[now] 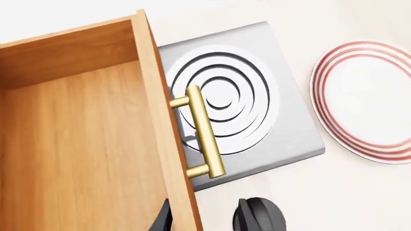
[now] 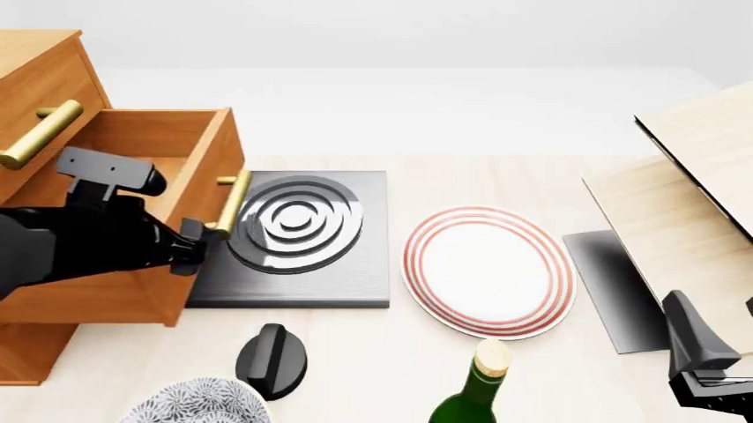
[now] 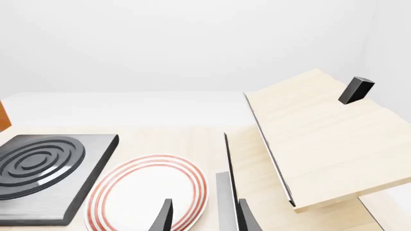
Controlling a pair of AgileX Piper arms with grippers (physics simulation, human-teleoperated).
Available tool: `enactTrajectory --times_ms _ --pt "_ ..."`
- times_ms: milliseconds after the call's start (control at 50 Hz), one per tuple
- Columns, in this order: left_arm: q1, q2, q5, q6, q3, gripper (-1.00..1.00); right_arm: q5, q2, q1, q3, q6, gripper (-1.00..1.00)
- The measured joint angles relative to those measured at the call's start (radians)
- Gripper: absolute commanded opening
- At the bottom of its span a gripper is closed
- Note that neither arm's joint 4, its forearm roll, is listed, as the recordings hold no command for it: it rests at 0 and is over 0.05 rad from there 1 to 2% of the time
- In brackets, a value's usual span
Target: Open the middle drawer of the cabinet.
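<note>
The cabinet [image 2: 33, 79] stands at the table's left edge. Its middle drawer [image 2: 176, 154] is pulled well out, and the empty wooden inside [image 1: 77, 144] shows. The brass bar handle [image 2: 231, 204] [image 1: 205, 132] on the drawer front is free. My left gripper [image 2: 194, 251] [image 1: 204, 219] is open, drawn back from the handle, with one finger on each side of the drawer's front board. The top drawer's handle [image 2: 41, 132] sits above. My right gripper [image 2: 706, 366] [image 3: 205, 219] hangs open and empty at the near right.
A dark slab with concentric rings [image 2: 300, 233] lies just in front of the open drawer. Beside it is a red-rimmed plate [image 2: 488, 269]. A black knob-shaped object [image 2: 273, 359], a patterned bowl [image 2: 194, 404] and a green bottle [image 2: 477, 392] line the near edge. Pale boards [image 2: 694, 176] rise at right.
</note>
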Motion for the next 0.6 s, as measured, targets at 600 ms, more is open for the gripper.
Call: enactTrajectory --times_ms 600 --pt "-0.064 -0.006 0.006 -0.014 -0.021 1.00 0.000 0.000 0.000 0.000 0.000 1.00"
